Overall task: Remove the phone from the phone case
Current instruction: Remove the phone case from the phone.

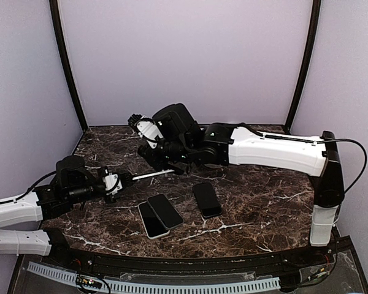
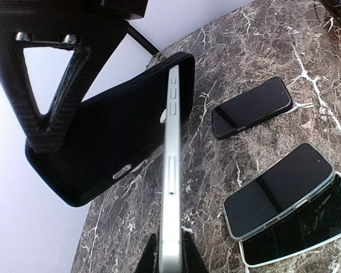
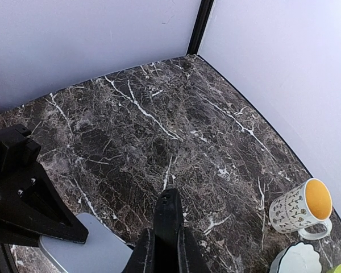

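Observation:
In the left wrist view the phone (image 2: 171, 170) shows edge-on as a silver strip, and my left gripper (image 2: 170, 260) is shut on its near end. The black phone case (image 2: 111, 136) hangs open beside it on the left. Only the phone's far end meets the case's far rim. My right gripper (image 3: 168, 250) is shut on the case's edge (image 3: 170, 216). From the top view, the phone (image 1: 150, 175) spans the gap between the left gripper (image 1: 126, 179) and the right gripper (image 1: 164, 160), above the table. The phone's grey back (image 3: 85, 250) appears in the right wrist view.
Three other phones lie on the marble table (image 1: 264, 202): a white-edged one (image 1: 152, 219), one in a clear case (image 1: 165, 210) overlapping it, and a black one (image 1: 207, 199). A patterned mug (image 3: 300, 206) and a white bowl (image 3: 298, 259) stand near the table's edge.

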Motion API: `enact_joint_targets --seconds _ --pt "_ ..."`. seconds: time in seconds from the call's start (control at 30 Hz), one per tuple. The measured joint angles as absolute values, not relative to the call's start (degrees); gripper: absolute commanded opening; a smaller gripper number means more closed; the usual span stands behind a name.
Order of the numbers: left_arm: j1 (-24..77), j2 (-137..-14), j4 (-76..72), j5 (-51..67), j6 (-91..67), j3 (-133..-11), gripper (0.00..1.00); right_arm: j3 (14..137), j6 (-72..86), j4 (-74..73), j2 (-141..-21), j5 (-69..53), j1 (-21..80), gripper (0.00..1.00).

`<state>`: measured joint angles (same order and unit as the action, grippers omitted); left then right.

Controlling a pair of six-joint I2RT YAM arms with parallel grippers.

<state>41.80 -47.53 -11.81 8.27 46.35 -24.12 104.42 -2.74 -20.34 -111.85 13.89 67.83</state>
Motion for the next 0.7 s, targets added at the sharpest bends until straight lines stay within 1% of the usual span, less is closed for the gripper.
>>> enact_joint_targets --seconds 0.43,0.7 --pt "41.58 -46.94 -12.12 5.15 46.37 -24.05 0.0 101.25 -2.55 -21.65 -110.85 19.07 66.08 0.0" --pt "41.23 -46.63 -15.18 3.9 46.06 -24.05 0.0 98.94 -2.48 -23.27 -108.42 23.59 63.44 0.0"
